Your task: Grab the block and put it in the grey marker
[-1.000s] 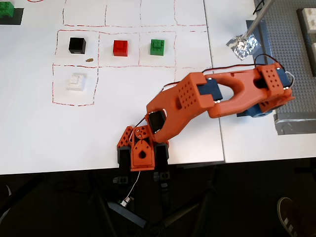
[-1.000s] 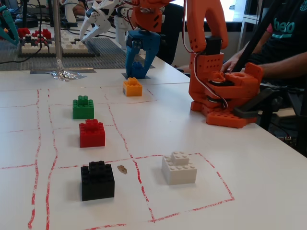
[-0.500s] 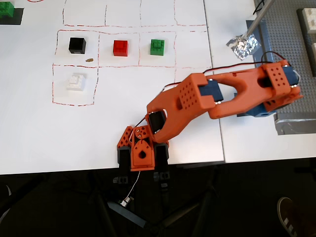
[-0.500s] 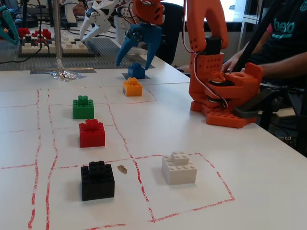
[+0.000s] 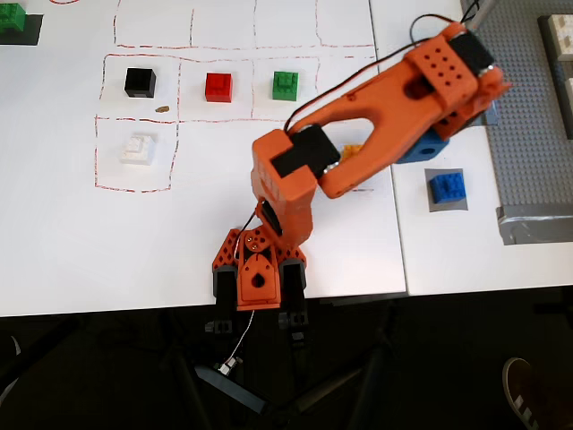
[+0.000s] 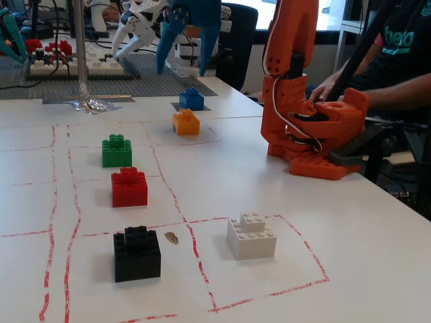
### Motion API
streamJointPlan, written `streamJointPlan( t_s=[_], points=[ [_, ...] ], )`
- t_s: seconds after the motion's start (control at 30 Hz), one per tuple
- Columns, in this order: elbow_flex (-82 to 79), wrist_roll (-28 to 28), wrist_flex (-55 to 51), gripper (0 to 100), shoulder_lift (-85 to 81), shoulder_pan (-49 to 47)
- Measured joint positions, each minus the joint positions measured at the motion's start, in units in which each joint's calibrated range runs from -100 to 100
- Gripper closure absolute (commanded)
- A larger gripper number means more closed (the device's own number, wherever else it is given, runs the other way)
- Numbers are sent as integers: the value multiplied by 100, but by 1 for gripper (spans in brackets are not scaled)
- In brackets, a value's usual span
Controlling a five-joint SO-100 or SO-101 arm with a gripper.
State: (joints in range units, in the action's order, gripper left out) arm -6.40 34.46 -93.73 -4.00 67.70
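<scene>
The small bright blue studded plastic block (image 5: 447,187) sits on the flat mid-grey square marker (image 5: 432,202), whose matte edge shows around it in the overhead view; in the fixed view the same block (image 6: 192,98) stands on the marker (image 6: 177,107) at the far side of the white table (image 6: 377,229), free of the arm.

Just in front of it in the fixed view is an orange-yellow studded brick (image 6: 186,122) inside a red-lined cell; the overhead view shows only a sliver of that brick (image 5: 351,150) under the arm. The gripper (image 6: 190,50) hangs off to one side of the blue block, higher than it: a blue finger (image 6: 208,33) and its partner point downward, spread apart with nothing between them. From overhead the orange printed arm (image 5: 376,125) covers the fingers, leaving only a blue part (image 5: 421,148) showing at the arm's edge.

Hand-drawn red dashed lines (image 5: 179,85) divide the glossy tabletop into cells. These hold a green brick (image 5: 286,85), a red brick (image 5: 218,87), a black brick (image 5: 140,82) and a white brick (image 5: 138,149), all moulded with raised studs. A small brown scrap (image 6: 171,237) lies beside the black one.

A studded grey baseplate (image 5: 528,134) lies past the marker. Crumpled silver foil (image 6: 94,104) rests at its edge in the fixed view. A seated person's dark shirt (image 6: 404,47) carries teal lettering, too partial to read.
</scene>
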Motion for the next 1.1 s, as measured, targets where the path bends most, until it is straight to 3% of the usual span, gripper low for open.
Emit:
streamJointPlan(
  t_s=[0.17, 0.37, 0.63, 0.8, 1.1],
  points=[
    [-1010, -586, 177, 84, -877, -1246],
    [-1082, -1392, 410, 100, -1109, -2841],
    [-1181, -2374, 1222, 100, -1332, -4875],
    [-2534, -2979, 2677, 100, -2123, -5424],
    [-5546, -3326, 5651, 100, -4057, -6331]
  ],
)
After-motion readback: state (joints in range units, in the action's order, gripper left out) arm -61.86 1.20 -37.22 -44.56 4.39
